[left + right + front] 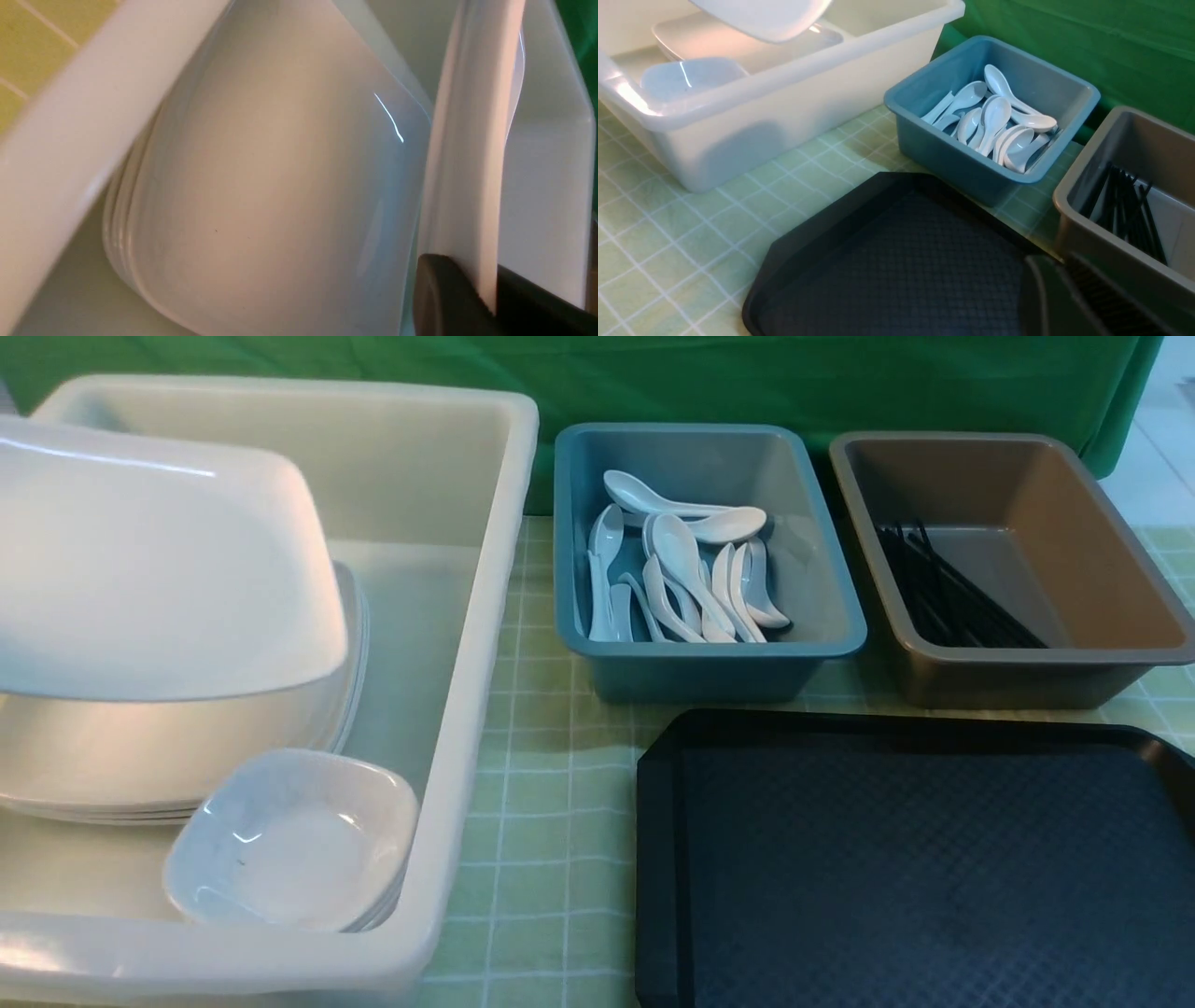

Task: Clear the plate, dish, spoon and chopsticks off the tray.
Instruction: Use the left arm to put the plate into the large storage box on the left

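Pinching plate (472, 140) edge; left gripper (486, 298) visible left wrist view only.

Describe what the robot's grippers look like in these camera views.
Only the finger ends show. The left gripper has smooth matte black fingers with rounded tips. The right gripper is also dark: one finger smooth and rounded, the other with a finely ribbed inner face. No arm links, cables or markings are in view.
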### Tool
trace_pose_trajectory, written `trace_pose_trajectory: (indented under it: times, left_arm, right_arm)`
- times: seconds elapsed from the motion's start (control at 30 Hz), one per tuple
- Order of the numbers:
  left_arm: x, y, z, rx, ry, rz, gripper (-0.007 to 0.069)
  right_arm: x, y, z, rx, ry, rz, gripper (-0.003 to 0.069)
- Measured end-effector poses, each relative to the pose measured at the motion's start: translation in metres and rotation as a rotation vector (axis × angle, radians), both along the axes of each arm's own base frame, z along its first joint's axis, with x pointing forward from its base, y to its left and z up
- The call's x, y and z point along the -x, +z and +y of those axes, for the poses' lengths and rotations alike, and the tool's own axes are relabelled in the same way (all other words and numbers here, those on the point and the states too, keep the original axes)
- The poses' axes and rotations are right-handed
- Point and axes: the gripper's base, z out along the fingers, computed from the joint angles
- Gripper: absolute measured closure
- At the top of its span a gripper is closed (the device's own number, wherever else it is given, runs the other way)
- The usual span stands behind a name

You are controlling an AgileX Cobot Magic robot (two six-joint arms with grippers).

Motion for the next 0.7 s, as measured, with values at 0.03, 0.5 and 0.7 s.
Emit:
trace_pose_trajectory:
  times: [0.03, 0.5, 0.7]
  left_arm:
    - [-0.003, -0.003, 0.003, 0.0, -0.008, 0.006, 0.0613]
    - [-0.047, -0.024, 0.008, -0.204, -0.222, 0.122, 0.0617]
    - [-0.055, -0.031, 0.007, -0.227, -0.234, 0.135, 0.0617]
  right_arm:
    - [0.0, 0.0, 0.0, 0.0, 0.0, 0.0, 0.0614]
    - [0.0, 0.0, 0.0, 0.0, 0.0, 0.0, 0.0611]
    - [0.0, 0.0, 0.0, 0.0, 0.0, 0.0, 0.0609]
